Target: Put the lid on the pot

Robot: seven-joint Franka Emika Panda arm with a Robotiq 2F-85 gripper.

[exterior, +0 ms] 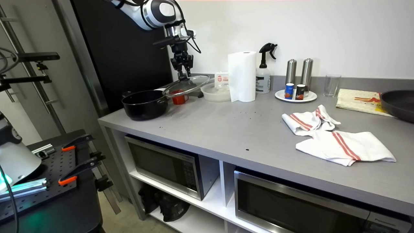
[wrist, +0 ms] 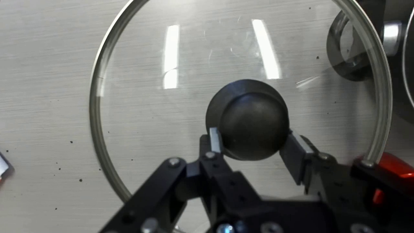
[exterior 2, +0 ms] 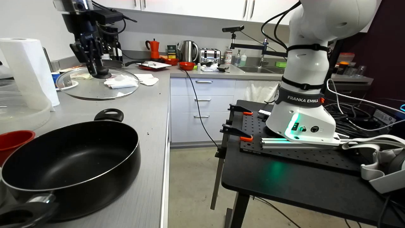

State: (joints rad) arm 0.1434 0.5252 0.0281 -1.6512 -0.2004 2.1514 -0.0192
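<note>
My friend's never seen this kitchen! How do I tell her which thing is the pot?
Find the long grey counter and go to its end by the tall black panel. There, beside a small red cup, sits the pot, open on top. Unlike the cup and the see-through tub near it, it is black and wide, with two loop handles.

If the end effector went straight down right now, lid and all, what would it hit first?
Most likely the countertop, which shows through the lid held by the end effector. The lid's edge might catch the pot's handle first, though; depth there is unclear.
</note>
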